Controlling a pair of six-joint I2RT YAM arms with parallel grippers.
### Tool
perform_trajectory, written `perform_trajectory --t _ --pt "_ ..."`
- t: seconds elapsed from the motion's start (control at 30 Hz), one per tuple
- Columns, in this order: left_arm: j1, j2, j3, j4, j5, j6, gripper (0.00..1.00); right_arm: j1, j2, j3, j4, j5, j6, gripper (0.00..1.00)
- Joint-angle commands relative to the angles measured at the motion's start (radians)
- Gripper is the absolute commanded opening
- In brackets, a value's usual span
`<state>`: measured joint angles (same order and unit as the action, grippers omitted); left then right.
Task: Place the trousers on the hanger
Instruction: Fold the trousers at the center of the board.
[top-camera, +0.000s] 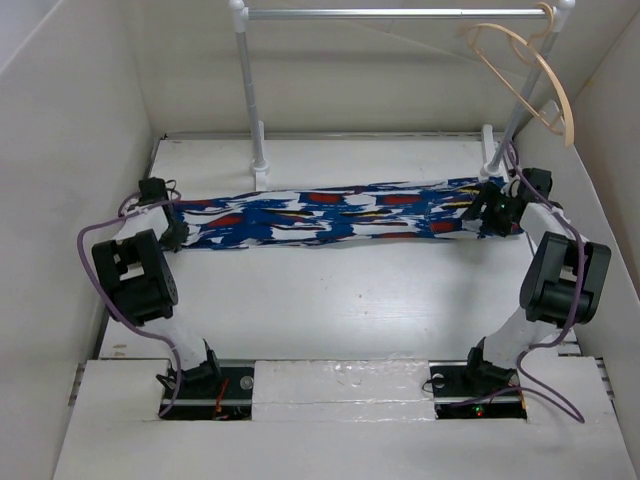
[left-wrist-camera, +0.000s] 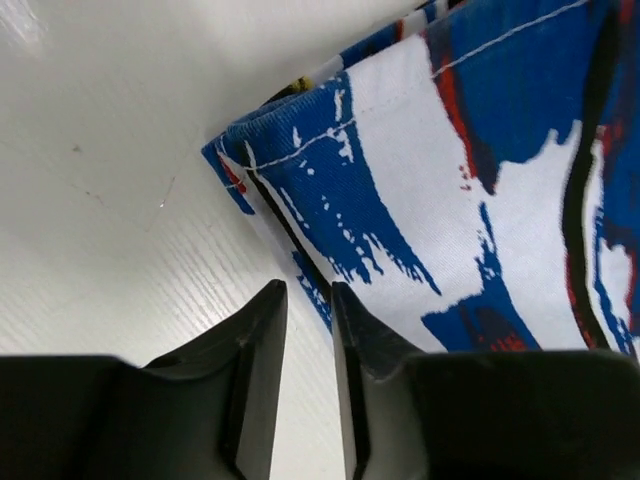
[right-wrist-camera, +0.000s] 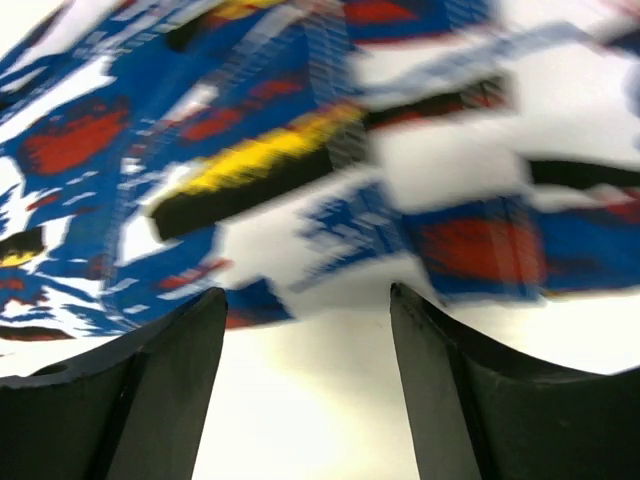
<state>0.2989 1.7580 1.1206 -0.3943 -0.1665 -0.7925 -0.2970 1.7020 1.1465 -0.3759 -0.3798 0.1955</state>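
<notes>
The soft bright-blue trousers with white, red, black and yellow brush-stroke streaks (top-camera: 330, 215) lie stretched flat across the white counter (top-camera: 350, 300), between the two arms. The left gripper (left-wrist-camera: 308, 290) sits at the cloth's left corner, its jaws parted by a slit with nothing in it. The right gripper (right-wrist-camera: 308, 295) stands wide open just short of the other end (that view is blurred, so contact is unclear). The thin pale tan wooden hanger (top-camera: 552, 72) hangs from the grey metal rail (top-camera: 400, 14), well apart from the trousers.

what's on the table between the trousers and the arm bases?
Nothing: top external view shows bare table between the trousers and the left arm base and right arm base.
</notes>
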Motion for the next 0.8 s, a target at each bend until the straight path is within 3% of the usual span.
perform_trajectory --t 0.0,0.2,0.33,0.43,0.53,0.57,0.6,0.63,0.73,0.77 --pt "0.003 -0.162 -0.005 0.004 -0.024 0.044 0.23 -0.074 -0.044 -0.057 0.083 -0.001 0.07 0.73" --pt "-0.111 -0.25 0.053 0.005 -0.077 0.099 0.24 -0.198 0.027 -0.1 0.152 -0.084 0.131 0.81" --pt "-0.34 -0.224 0.028 0.101 -0.013 0.11 0.24 -0.228 0.051 -0.11 0.186 -0.045 0.165 0.81" --pt "-0.356 -0.117 0.051 0.115 0.066 0.058 0.24 -0.237 0.102 -0.091 0.235 -0.065 0.2 0.73" --pt "-0.32 -0.011 0.061 0.135 0.081 0.058 0.21 -0.228 0.142 -0.096 0.301 -0.067 0.234 0.37" --pt "-0.295 0.01 0.065 0.127 0.081 0.055 0.19 -0.219 0.145 -0.099 0.298 -0.067 0.234 0.15" --pt "-0.281 0.05 0.071 0.097 0.078 0.049 0.17 -0.218 0.134 -0.105 0.279 -0.061 0.229 0.05" --pt "-0.268 0.066 0.068 0.08 0.062 0.049 0.15 -0.218 0.114 -0.132 0.264 -0.042 0.222 0.0" --pt "-0.224 0.081 0.024 0.045 0.007 0.058 0.11 -0.209 -0.005 -0.204 0.209 0.033 0.167 0.0" --pt "-0.193 0.077 -0.004 0.026 -0.02 0.055 0.09 -0.227 -0.078 -0.299 0.186 0.062 0.148 0.0"
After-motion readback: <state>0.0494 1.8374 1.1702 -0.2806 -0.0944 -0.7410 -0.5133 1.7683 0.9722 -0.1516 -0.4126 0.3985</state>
